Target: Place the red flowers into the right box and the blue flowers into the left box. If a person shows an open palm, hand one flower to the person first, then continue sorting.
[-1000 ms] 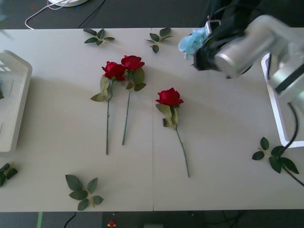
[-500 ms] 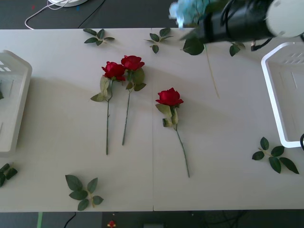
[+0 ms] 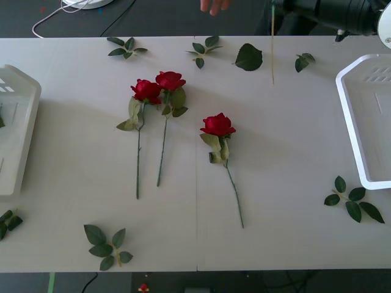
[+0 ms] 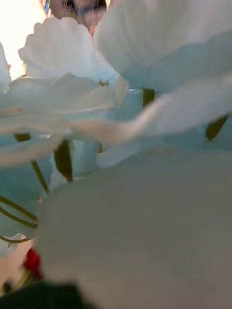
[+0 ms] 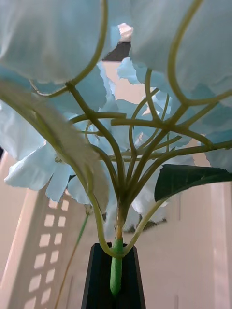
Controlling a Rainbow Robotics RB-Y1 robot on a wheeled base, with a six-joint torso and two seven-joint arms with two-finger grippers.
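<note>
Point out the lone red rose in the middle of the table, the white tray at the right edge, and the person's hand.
lone red rose (image 3: 217,124): front view, on the bloom.
white plastic tray (image 3: 349,125): front view, on its near rim.
person's hand (image 3: 214,5): front view, on the fingers.

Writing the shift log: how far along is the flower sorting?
Nothing visibly boxed: the right box's visible part holds no roses. In hand: left pincer grips a blue flower over a slotted tray; right pincer carries a second blue flower beside a person's hand. Left: three red roses on the table.
</note>
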